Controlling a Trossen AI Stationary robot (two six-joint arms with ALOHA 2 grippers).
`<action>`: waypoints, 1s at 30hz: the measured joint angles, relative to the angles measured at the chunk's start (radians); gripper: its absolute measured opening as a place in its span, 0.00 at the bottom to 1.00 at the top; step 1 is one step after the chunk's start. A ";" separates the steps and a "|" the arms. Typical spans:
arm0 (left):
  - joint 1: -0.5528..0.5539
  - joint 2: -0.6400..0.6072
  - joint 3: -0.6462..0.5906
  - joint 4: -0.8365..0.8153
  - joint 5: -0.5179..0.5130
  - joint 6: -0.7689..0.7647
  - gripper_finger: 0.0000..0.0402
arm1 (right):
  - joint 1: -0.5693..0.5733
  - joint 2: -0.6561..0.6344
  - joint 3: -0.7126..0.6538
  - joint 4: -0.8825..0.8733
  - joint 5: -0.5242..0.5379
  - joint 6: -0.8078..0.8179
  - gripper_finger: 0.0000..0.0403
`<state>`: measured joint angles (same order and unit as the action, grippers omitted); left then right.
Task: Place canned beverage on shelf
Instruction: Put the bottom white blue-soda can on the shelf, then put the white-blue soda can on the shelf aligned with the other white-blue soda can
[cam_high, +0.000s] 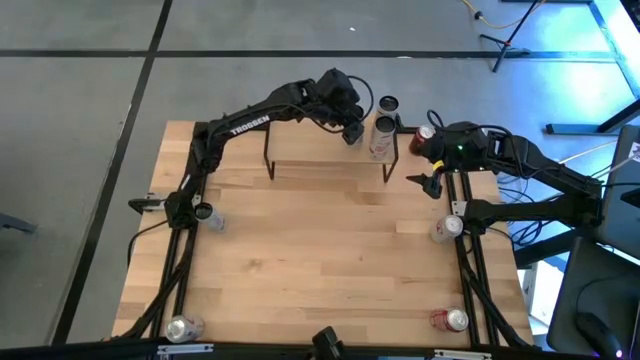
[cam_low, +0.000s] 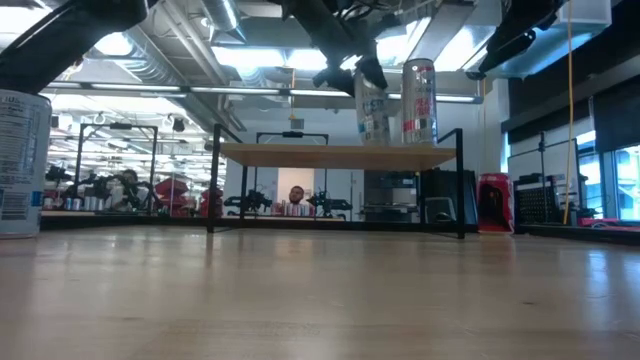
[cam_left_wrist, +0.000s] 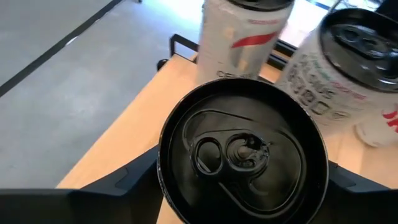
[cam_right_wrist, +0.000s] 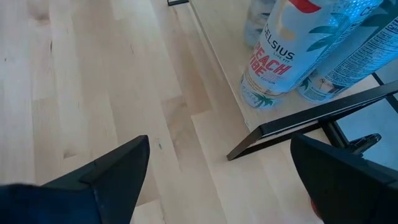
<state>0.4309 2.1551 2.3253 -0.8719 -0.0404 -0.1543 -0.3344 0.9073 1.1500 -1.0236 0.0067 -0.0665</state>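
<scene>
A pale, planked wooden tabletop (cam_high: 320, 270) carries loose cans at its edges: one silver can (cam_high: 209, 215) by the left edge and another silver one (cam_high: 183, 327) at the near left corner. Against the far edge stands the shelf (cam_high: 320, 147), a light wood slab on thin black metal legs. The left hand (cam_high: 352, 128) reaches over the shelf's right end, its dark fingers set on either side of a cylindrical can with a glossy black lid (cam_left_wrist: 242, 155); whether they press it or stand just clear, I cannot tell. Close beside that can on the shelf stand a white can with red lettering (cam_high: 381, 137) and a black-lidded can with grey print (cam_high: 389, 104). The right hand (cam_high: 432, 183) hovers off the shelf's right end, fingers spread wide and holding nothing. A red can (cam_high: 426, 134) stands on the tabletop beside the shelf's right legs. Along the right edge sit a silver can (cam_high: 445, 228) and, at the near right corner, a red can standing upright.
</scene>
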 joint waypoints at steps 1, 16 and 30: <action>0.000 0.000 0.000 0.000 -0.003 0.000 0.68 | 0.000 0.000 0.000 0.000 0.000 0.000 0.93; 0.000 -0.022 0.003 0.046 0.002 0.008 0.81 | 0.000 0.000 0.000 -0.006 -0.026 0.001 0.93; -0.066 -0.170 0.028 0.066 0.015 -0.017 0.81 | 0.000 0.000 0.000 0.014 -0.026 0.015 0.93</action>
<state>0.3651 1.9850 2.3531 -0.8058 -0.0254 -0.1713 -0.3340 0.9077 1.1500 -1.0099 -0.0193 -0.0517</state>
